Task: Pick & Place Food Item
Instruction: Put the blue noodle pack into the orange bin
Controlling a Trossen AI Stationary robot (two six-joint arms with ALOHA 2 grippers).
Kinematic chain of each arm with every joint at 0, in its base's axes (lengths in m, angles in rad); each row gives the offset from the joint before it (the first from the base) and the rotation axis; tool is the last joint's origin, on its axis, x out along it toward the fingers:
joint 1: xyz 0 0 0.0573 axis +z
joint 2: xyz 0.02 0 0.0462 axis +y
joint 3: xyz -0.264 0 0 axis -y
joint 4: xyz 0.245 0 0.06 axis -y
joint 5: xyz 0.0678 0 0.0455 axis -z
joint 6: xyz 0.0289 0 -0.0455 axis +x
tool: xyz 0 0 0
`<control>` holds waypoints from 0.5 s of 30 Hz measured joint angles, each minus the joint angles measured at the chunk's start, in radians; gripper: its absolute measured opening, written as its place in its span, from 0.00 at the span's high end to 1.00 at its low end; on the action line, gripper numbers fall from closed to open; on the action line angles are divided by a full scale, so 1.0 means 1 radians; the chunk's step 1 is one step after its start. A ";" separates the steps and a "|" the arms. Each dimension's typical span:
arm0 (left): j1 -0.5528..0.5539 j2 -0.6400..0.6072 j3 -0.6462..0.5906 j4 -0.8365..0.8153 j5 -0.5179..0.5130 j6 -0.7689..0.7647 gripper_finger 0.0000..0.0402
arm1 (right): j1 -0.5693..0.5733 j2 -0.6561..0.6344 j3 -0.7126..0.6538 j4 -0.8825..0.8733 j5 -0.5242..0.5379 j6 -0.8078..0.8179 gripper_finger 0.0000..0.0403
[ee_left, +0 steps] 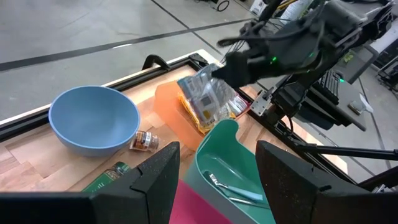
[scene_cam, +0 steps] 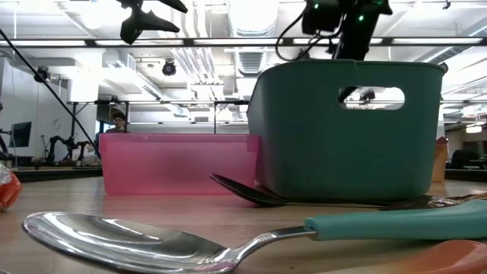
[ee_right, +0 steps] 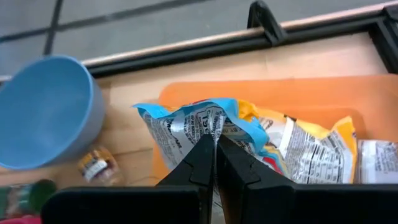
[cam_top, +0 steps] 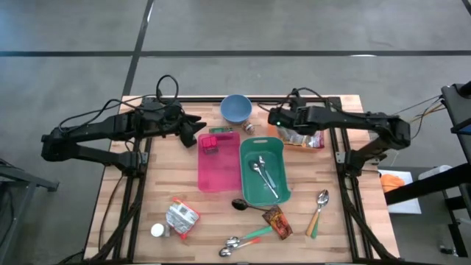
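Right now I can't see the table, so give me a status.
Right gripper shut on snack bag, over orange tray. Left gripper open, empty, above pink bin. Teal bin holds utensils; nothing blocking.

Robotics lab or industrial workshop. Upper half of the low view shows open ceiling ducts (scene_cam: 251,57), strip lights and a person (scene_cam: 118,122) at far left among equipment stands; the high view shows a wooden table (cam_top: 221,202) in a black metal frame on grey concrete floor (cam_top: 294,26).
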 joint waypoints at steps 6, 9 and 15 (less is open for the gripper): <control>0.000 0.000 0.000 -0.003 0.000 0.000 0.47 | 0.000 0.067 0.000 -0.002 -0.016 0.002 0.98; 0.000 0.000 0.000 -0.003 0.000 0.000 0.47 | -0.004 0.097 0.000 -0.003 -0.017 -0.006 0.98; 0.000 0.000 0.000 -0.004 0.000 0.001 0.47 | -0.004 0.158 0.000 -0.003 -0.033 -0.023 0.98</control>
